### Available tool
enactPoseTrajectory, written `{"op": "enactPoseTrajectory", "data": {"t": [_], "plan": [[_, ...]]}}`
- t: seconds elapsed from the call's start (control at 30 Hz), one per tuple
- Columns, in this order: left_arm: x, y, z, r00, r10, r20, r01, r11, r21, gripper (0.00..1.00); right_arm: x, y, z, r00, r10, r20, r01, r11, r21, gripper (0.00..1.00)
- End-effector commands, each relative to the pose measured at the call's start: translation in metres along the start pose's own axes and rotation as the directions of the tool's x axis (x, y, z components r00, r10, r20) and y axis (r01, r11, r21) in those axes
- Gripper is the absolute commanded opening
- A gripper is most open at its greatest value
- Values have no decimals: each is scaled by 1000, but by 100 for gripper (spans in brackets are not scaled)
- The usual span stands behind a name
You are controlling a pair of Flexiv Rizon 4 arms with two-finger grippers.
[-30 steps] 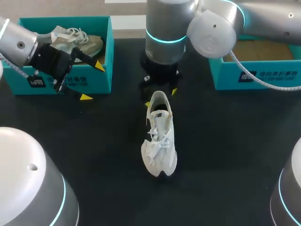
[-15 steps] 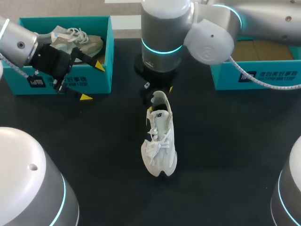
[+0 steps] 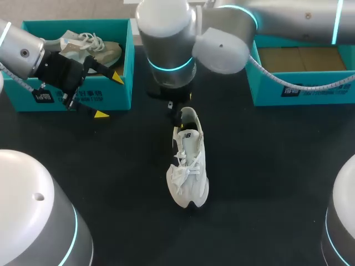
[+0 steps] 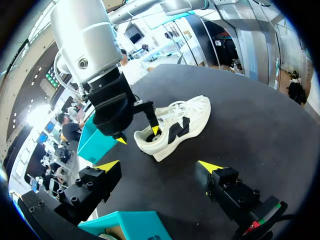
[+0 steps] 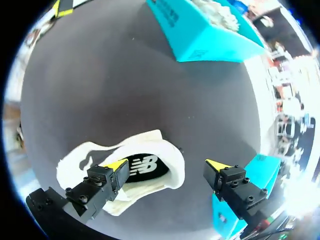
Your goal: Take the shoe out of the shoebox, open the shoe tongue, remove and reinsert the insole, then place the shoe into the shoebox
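Hovering with right tool [image 5: 167,167] spread astride the shoe [image 3: 188,160] heel, liable to clamp collar instead of insole [image 5: 145,164] and tip it.

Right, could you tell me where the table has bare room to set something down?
The widest bare table lies between the white shoe and the right shoebox. Another lies left of the shoe's toe. It is crowded at the heel, where the open right gripper straddles the collar, and before the left shoebox, where the left gripper hangs.
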State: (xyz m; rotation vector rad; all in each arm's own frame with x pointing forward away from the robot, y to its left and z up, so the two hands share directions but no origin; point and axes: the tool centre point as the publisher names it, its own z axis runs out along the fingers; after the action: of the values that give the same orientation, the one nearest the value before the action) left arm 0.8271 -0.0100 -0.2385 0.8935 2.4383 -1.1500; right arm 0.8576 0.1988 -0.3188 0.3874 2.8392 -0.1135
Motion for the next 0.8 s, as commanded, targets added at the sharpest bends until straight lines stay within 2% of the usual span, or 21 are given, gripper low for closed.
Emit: {"op": "enactPoseTrajectory", "data": {"t": [0.03,0.1,0.13,0.2,0.27,0.6,0.8], "plan": [[1,0,0,1000,1,-2,-1,1000,-3,100,-2,-2,10,973,-227,31,226,974,26,100],[1,0,0,1000,1,-2,-1,1000,-3,100,-3,-5,15,971,-239,27,238,971,20,100],[1,0,0,1000,1,-2,-1,1000,-3,100,-3,-6,19,969,-245,24,245,969,17,88],[1,0,0,1000,1,-2,-1,1000,-3,100,-4,-7,26,968,-250,14,250,968,18,73],[1,0,0,1000,1,-2,-1,1000,-3,100,-4,-7,31,968,-252,3,252,968,0,49],[1,0,0,1000,1,-2,-1,1000,-3,100,-13,-2,51,971,-238,-11,238,971,-12,42],[1,0,0,1000,1,-2,-1,1000,-3,100,-10,-3,57,971,-239,-30,239,971,4,42]]}}
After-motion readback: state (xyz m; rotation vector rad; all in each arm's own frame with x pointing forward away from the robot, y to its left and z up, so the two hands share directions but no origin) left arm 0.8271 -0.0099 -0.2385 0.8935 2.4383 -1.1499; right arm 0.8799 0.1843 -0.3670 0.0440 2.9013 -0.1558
